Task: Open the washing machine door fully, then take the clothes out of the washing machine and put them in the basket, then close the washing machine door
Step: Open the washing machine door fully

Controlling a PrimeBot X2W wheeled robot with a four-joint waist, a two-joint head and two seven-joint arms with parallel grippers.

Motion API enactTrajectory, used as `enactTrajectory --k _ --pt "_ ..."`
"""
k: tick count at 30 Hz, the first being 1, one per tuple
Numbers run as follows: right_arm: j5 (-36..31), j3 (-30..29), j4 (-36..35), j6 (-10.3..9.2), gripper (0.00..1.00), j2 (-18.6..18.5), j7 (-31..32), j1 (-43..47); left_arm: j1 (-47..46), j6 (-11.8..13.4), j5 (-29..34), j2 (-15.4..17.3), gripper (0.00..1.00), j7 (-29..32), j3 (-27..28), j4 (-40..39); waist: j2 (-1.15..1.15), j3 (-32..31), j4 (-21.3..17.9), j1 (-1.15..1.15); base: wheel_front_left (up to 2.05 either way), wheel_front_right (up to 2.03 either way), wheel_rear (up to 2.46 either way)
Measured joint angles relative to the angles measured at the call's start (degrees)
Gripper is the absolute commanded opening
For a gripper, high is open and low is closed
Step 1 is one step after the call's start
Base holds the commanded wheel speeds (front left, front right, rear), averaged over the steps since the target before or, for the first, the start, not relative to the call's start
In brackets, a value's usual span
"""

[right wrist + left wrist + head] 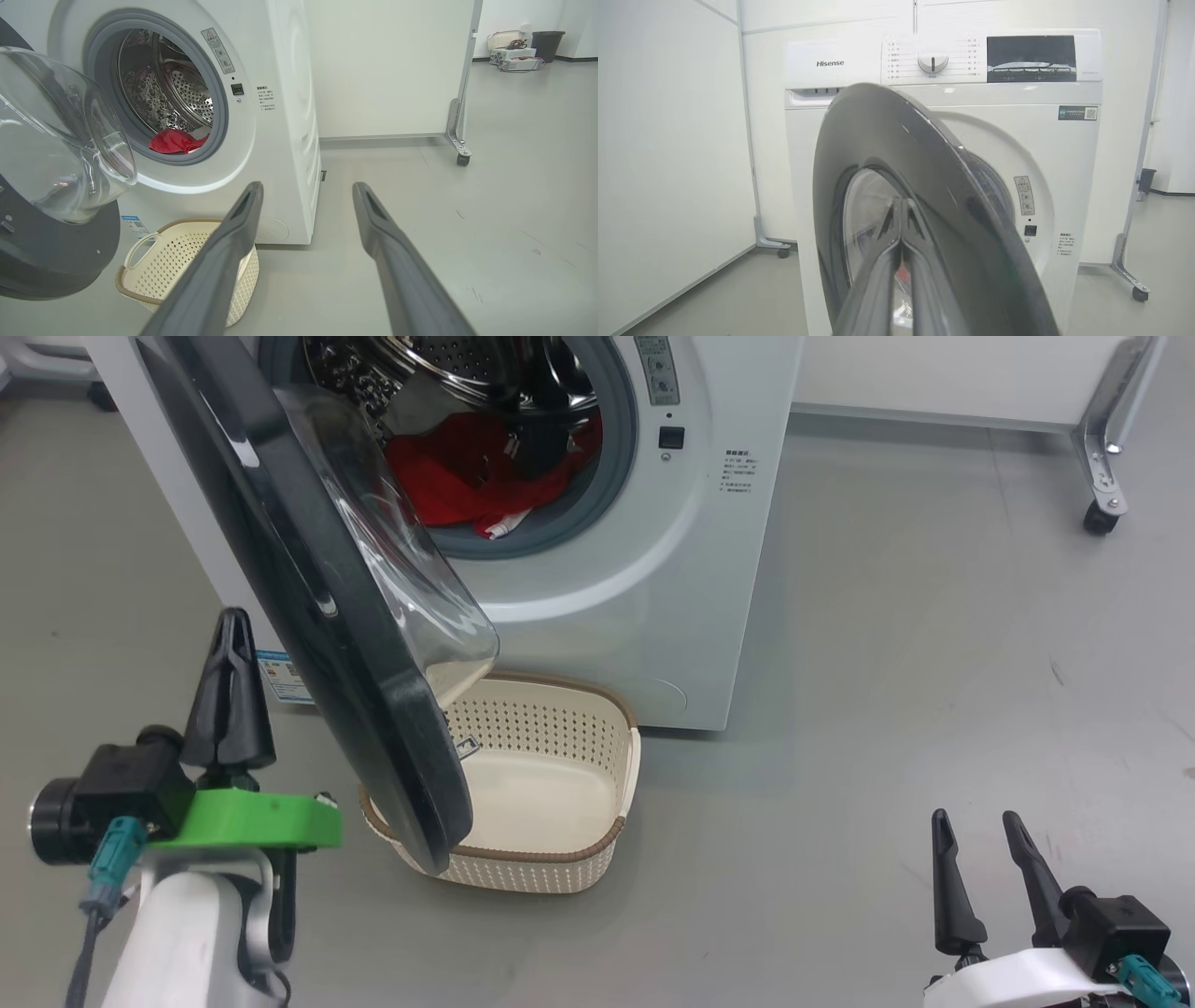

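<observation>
Washing machine door (308, 569) standing part open, long axis running 11-to-5 o'clock in head view, glass bowl facing drum, lower edge overhanging basket (523, 875).
Left hand (233, 621), fingers pressed together, empty, pointing 12 o'clock just beside door's outer rim; contact unclear.
Right hand (977, 821), fingers spread, empty, hanging at 5 o'clock over open floor (934, 663).
Clothes (457, 476) lying in washing machine (653, 616) mouth, 12 o'clock.

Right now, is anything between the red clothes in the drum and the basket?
Yes: the half-open washing machine door seems to overhang the left end of the basket, below the clothes; the right side looks unobstructed.
</observation>
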Motion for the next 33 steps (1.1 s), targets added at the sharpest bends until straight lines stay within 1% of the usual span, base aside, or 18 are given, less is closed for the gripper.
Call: enactTrajectory --k 5,9,13,20,23,25,29,33 --pt "-0.07 0.01 0.44 0.51 1.00 0.11 -0.01 0.01 -3.05 -0.56 0.40 -0.08 0.00 -0.26 -1.33 -3.16 0.00 -0.68 -0.01 0.00 0.00 0.00 0.00" --pt "-0.09 0.23 0.75 0.59 1.00 0.53 0.00 0.01 -4.08 -1.05 0.60 -0.33 0.00 -0.21 -3.33 -3.93 0.00 -1.06 -0.15 0.00 0.00 0.00 0.00" --pt "-0.52 0.82 1.09 1.10 1.00 0.83 0.00 0.01 -4.14 -1.31 0.47 -0.74 0.00 1.46 -4.87 -4.49 0.00 -1.19 -0.65 0.00 0.00 0.00 0.00" --pt "-0.52 0.56 1.26 1.16 1.00 0.90 0.00 0.00 -4.14 -1.79 0.45 -1.30 0.00 4.27 -8.69 -4.54 0.00 -1.08 -2.07 0.00 0.00 0.00 0.00" --pt "-0.59 0.54 1.31 1.21 1.00 0.94 0.00 -0.01 -4.13 -2.04 0.45 -1.40 0.00 5.80 -10.43 -3.87 0.00 -0.90 -2.57 0.00 0.00 0.00 0.00" --pt "-0.59 0.68 1.45 1.69 1.00 1.08 -0.01 -0.03 -3.93 -2.05 0.45 -1.42 0.00 6.95 -11.52 -3.04 0.00 -0.76 -2.93 0.00 0.00 0.00 0.00" --pt "-0.59 0.54 1.55 1.70 1.00 1.35 0.00 -0.04 -2.91 -2.07 0.40 -1.48 0.00 9.09 -13.21 -0.89 0.00 -0.36 -3.62 0.00 0.00 0.00 0.00" --pt "-0.59 -0.24 1.56 1.69 1.00 1.49 0.00 -0.05 -1.72 -2.07 -1.76 -1.59 0.00 10.02 -13.84 1.20 0.00 0.06 -4.08 0.00 0.00 0.00 0.00"
